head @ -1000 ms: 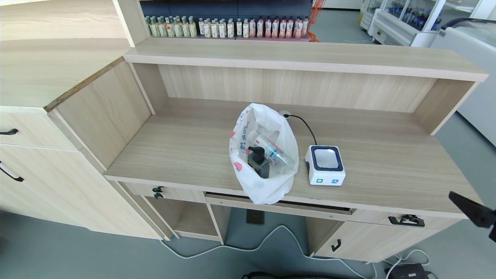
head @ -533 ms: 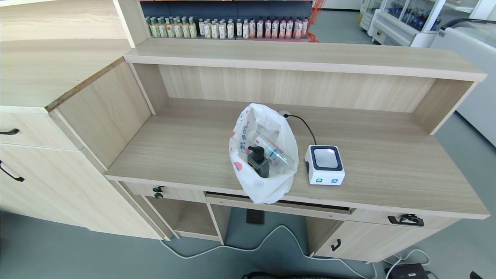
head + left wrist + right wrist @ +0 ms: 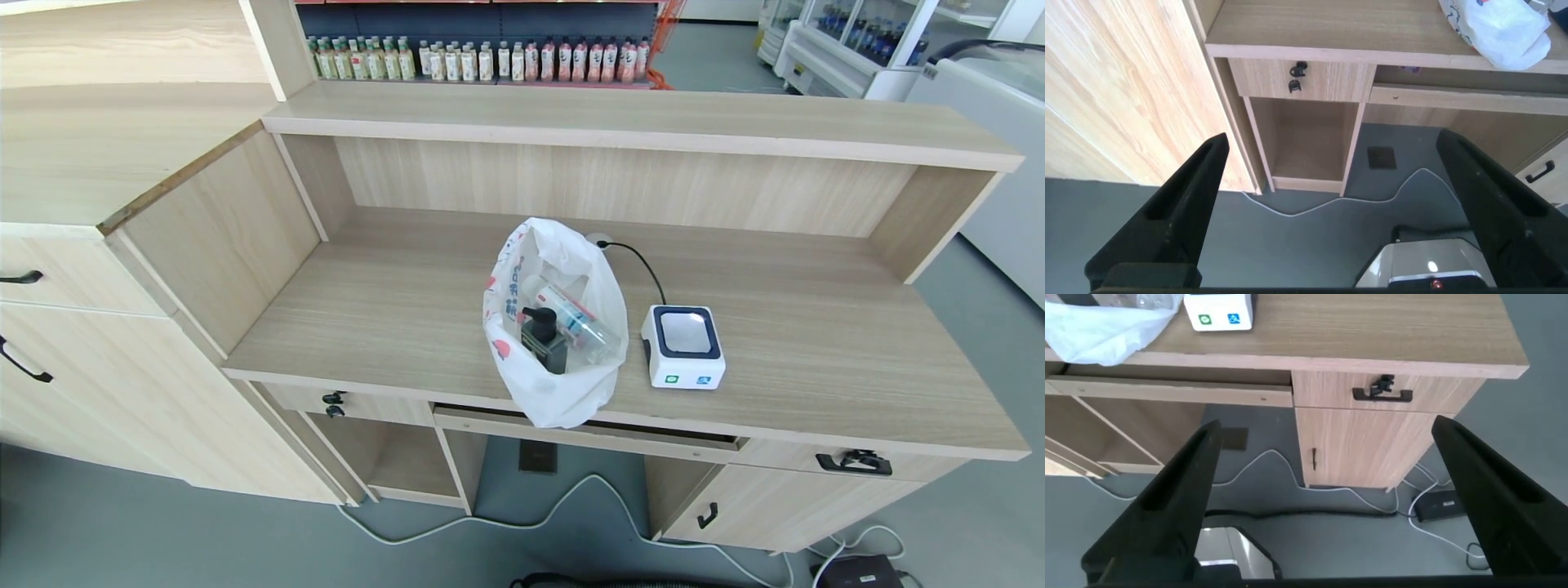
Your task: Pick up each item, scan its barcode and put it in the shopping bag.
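Wood-grain worktop (image 3: 392, 318) carries bag and scanner. Left gripper (image 3: 1333, 147) low, out before front edge, left end, jaws wide apart. White shopping bag (image 3: 563, 396) at middle of front edge, mouth open, slightly overhanging; black pump bottle (image 3: 543, 341) and clear bottle (image 3: 578, 325) inside. White scanner (image 3: 684, 346) just right of bag, near front edge. Right gripper (image 3: 1327, 429) low before front edge, right end, jaws apart.

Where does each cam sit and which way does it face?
Head: up on the head, facing forward and down at the counter, shopping bag and scanner.
Left wrist: low before the counter, facing its front; left gripper open.
Right wrist: low, facing the drawer handle; right gripper open.
Shared: the shopping bag in all three; the scanner in head and right wrist.
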You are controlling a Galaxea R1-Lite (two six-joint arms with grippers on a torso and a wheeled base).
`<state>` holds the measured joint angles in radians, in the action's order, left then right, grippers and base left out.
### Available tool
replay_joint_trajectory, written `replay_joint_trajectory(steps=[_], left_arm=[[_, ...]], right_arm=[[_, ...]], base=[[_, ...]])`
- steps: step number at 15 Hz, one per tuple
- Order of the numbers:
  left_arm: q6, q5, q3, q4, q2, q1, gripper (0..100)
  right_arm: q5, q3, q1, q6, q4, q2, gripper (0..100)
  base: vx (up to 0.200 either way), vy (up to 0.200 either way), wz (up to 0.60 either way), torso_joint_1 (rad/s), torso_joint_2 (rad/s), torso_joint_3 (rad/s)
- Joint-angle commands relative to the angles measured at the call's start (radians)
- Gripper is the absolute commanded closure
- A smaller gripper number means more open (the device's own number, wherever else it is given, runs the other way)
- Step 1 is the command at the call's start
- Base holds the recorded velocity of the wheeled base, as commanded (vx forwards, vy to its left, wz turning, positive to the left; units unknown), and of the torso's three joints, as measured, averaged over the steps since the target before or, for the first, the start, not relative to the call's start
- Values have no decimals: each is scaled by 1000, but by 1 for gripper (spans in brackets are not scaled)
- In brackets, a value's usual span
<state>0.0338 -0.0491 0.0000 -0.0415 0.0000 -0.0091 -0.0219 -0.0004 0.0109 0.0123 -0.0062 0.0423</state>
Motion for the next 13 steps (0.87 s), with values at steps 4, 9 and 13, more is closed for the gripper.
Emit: replay_joint_trajectory(steps=[4, 9, 13], left_arm=[[0, 0, 0, 0, 2, 0, 0], [0, 0, 0, 0, 2, 0, 0], [0, 0, 0, 0, 2, 0, 0]], right_arm=[[-3, 0, -11, -12, 0, -42, 0], [-3, 0, -11, -12, 0, -42, 0], [-1, 0, -11, -12, 0, -42, 0]], base=[[0, 0, 0, 0, 0, 0], [0, 0, 0, 0, 0, 0], [0, 0, 0, 0, 0, 0]])
